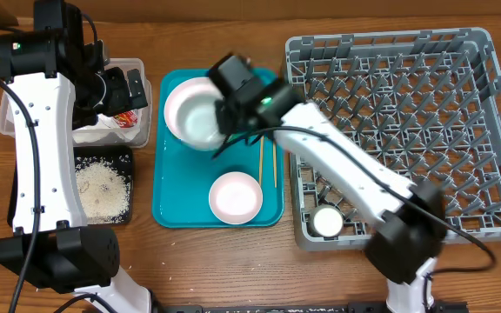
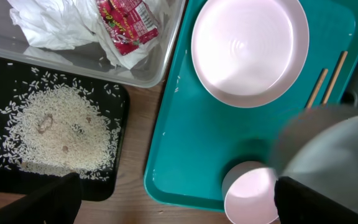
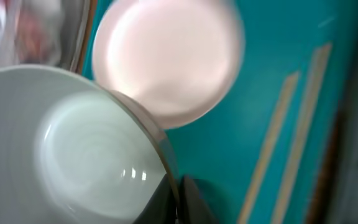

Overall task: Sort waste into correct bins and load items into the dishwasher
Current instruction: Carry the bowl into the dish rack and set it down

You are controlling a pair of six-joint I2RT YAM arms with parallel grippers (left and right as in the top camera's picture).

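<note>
The grey-white bowl (image 1: 188, 115) is at the far left corner of the teal tray (image 1: 168, 207). The right hand (image 1: 227, 117) is closed on the bowl's right rim, gripping it. The bowl is raised off the tray.

A white bowl (image 1: 236, 196) sits by the tray's near edge. Two chopsticks (image 1: 268, 163) lie side by side toward the tray's right edge.

The dish rack (image 1: 485, 130) is just right of the tray, with a small cup (image 1: 326, 222) in its near left corner.

At the far left corner of the tabletop (image 1: 233, 269), the clear tub (image 1: 143, 130) holds crumpled napkin (image 2: 55, 25) and a red wrapper (image 2: 126, 25). The black tray (image 1: 129, 187) just in front of it holds rice grains (image 1: 101, 187).

The left hand (image 2: 176, 191) hangs over the tub, fingers spread wide with nothing between them.
</note>
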